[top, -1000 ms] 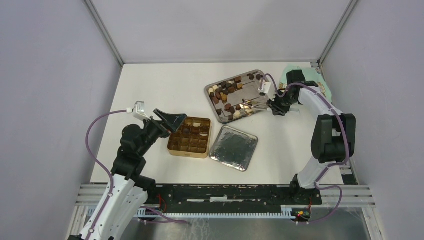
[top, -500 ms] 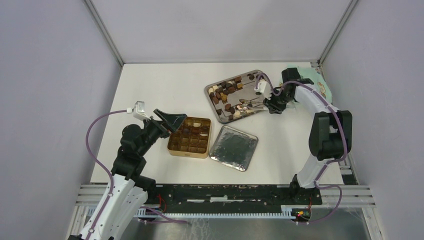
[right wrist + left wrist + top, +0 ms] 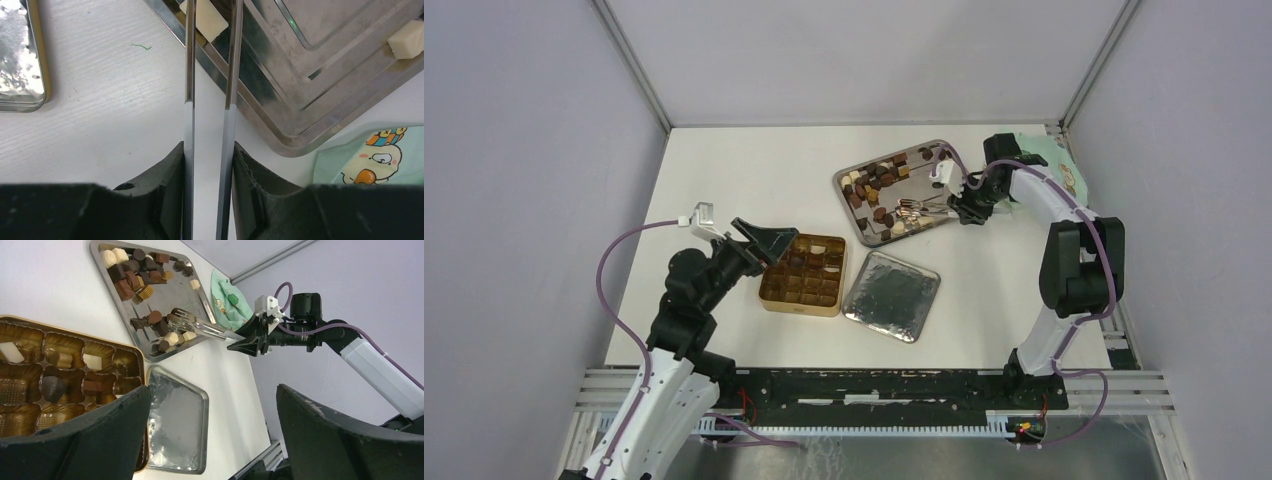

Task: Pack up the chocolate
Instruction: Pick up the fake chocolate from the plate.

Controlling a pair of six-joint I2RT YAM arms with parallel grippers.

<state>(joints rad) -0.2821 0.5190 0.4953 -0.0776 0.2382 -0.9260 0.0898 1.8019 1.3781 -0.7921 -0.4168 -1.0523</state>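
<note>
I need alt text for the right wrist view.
The right pincer grips silver tongs whose two arms reach over the rim of a steel tray holding cream-white chocolate. A silver lid lies left, a green cloth right.

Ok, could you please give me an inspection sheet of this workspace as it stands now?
Surface: white table; no spills seen.
Job's things: brown and cream bite-size chocolates in flat steel tray; gold square gridded tin partly filled.
Clutter: silver square lid beside tin; green cartoon cloth beside tray.
Hands: left hand open over tin's edge; right hand shut on long silver tongs, tips in tray.
Cables: purple cables loop at both wrists.
Surroundings: grey walls; nothing else seen.
</note>
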